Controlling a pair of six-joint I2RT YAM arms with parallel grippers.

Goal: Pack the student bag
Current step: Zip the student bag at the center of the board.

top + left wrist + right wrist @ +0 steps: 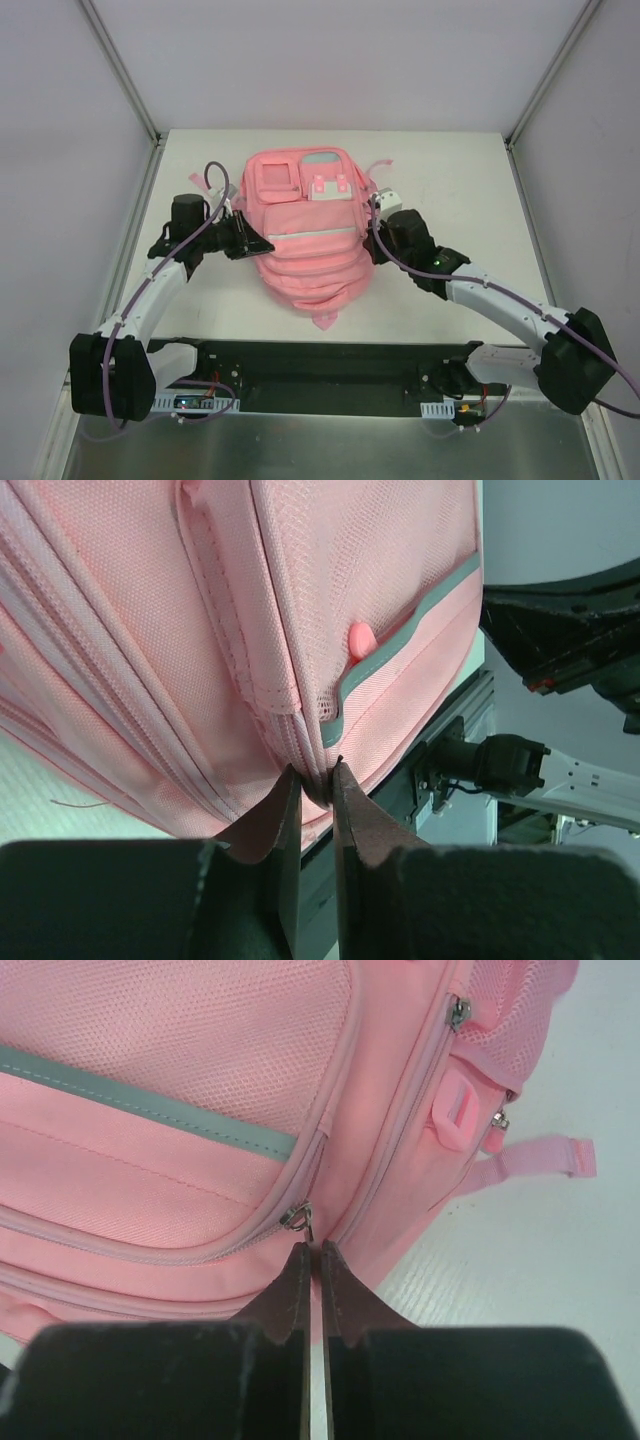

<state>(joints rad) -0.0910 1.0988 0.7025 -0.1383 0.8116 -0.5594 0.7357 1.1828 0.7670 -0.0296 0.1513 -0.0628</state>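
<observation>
1. Left tool (pixel 315 780) is clenched on a side seam of the student bag (pixel 300 230). I'd say it's anchoring the bag so it won't slide.
2. The bag lies flat mid-desk (pixel 450 170), front pockets up, between both arms.
3. Right tool (pixel 312 1255) is pinched closed right at a zip pull (pixel 297 1218). It looks like it's got the tab, but the view's tight. Makes sense if the zip gets dragged open for packing.

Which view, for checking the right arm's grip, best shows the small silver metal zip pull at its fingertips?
Right wrist: the small silver metal zip pull sits close and sharp at the tips of the right gripper, on the pink fabric backpack. Top view: too small to make out. Left wrist: only the bag's other side.
</observation>
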